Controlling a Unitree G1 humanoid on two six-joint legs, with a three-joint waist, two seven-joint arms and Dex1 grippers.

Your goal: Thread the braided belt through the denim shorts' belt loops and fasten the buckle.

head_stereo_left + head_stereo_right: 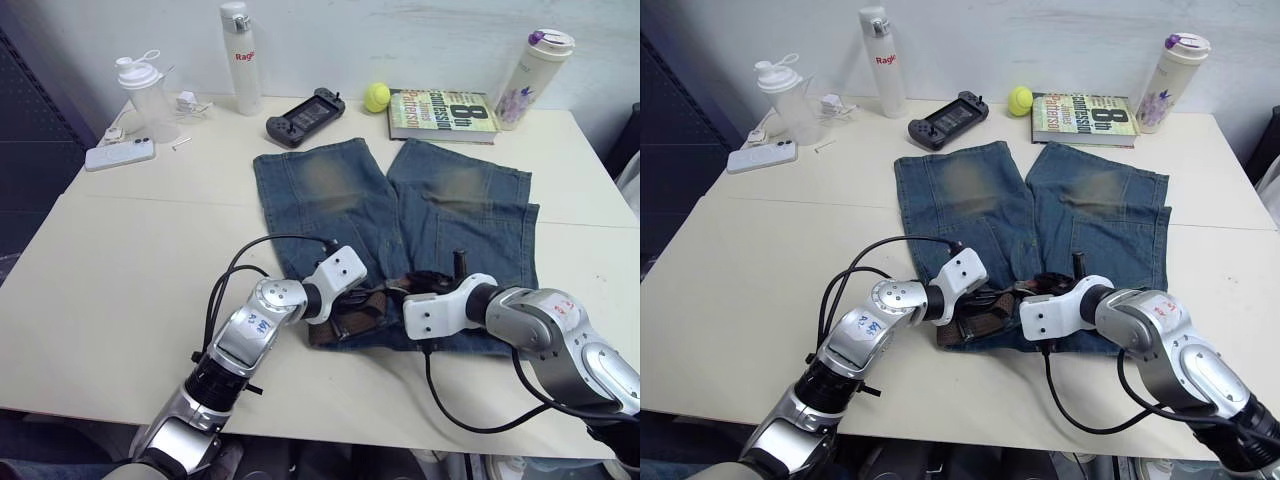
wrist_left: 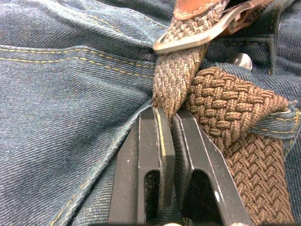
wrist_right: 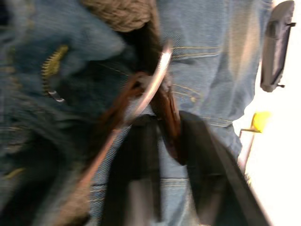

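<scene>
The denim shorts (image 1: 330,190) lie flat on the table, waistband toward me. The braided belt (image 1: 350,318) lies bunched along the waistband's middle. In the left wrist view my left gripper (image 2: 169,115) is shut on a brown woven strap end of the belt (image 2: 173,84), just below the silver buckle (image 2: 197,35). A thicker stretch of belt passes under a belt loop (image 2: 281,120). My right gripper (image 1: 408,292) faces the left gripper (image 1: 378,292) across the buckle. In the blurred right wrist view its fingers (image 3: 207,160) are closing on the brown leather tab (image 3: 170,120) beside the buckle frame (image 3: 157,77).
Along the table's far edge stand a book (image 1: 440,113), a tennis ball (image 1: 377,96), a black game controller (image 1: 305,117), a white bottle (image 1: 240,60), a flowered bottle (image 1: 533,78), a shaker cup (image 1: 150,95) and a phone (image 1: 120,153). Black cables loop beside both arms.
</scene>
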